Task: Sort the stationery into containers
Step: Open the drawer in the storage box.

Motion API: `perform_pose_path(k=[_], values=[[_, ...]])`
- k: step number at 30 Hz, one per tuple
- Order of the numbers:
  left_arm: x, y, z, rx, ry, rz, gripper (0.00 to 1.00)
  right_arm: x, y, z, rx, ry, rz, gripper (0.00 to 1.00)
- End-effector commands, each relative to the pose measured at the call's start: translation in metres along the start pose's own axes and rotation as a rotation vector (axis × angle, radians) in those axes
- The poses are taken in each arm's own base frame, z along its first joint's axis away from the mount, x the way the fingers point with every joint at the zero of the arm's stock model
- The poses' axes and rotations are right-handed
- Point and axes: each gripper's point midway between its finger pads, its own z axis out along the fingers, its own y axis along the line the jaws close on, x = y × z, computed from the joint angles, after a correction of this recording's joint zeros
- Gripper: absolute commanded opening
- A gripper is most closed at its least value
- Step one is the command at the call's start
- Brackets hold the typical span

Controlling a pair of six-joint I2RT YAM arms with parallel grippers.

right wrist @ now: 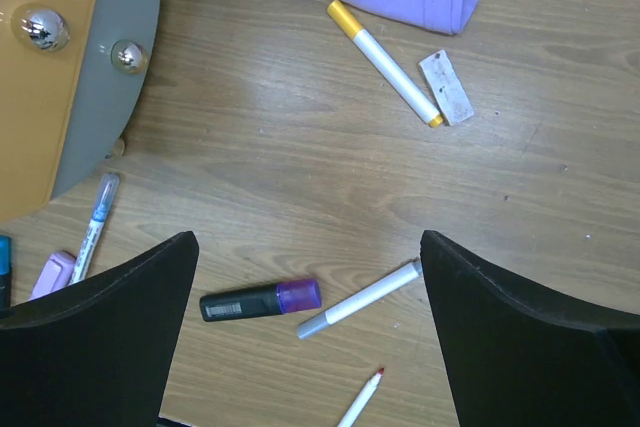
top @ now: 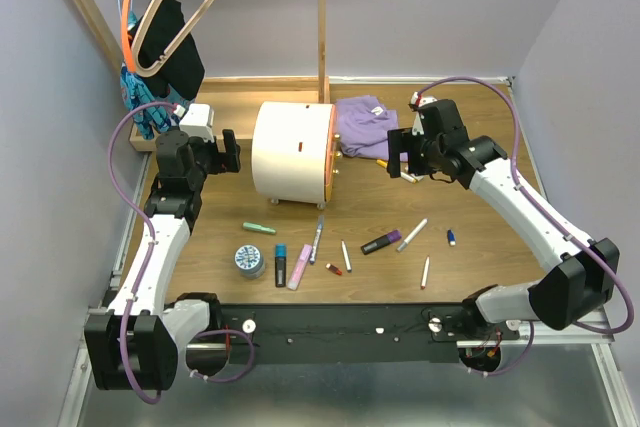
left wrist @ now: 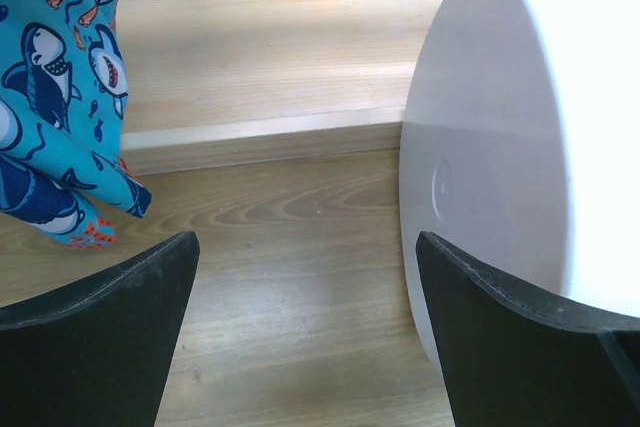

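Hovering right end effector (right wrist: pixel 307 239), spread | black-purple marker (right wrist: pixel 260 300) lies near side, axis left-right | left end effector (left wrist: pixel 305 237) spread, farther

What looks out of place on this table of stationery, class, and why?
The crumpled purple cloth, just right of the cream drum container. It is not stationery, yet it lies bunched up among the items to be sorted, and a yellow-capped white marker lies close by its edge.
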Motion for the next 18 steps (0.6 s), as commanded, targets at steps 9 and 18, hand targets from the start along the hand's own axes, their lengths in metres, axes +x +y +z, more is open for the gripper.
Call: perform_pose_path(k=[9, 18], values=[[0.007, -0.02, 0.002, 0.093, 0.022, -0.114, 0.99, -0.013, 0.021, 0.024, -0.287, 0.029, 0.067, 1.0], [-0.001, -0.034, 0.013, 0.167, 0.103, -0.18, 0.97, -0.029, 0.054, 0.038, -1.035, 0.133, 0.444, 0.89]])
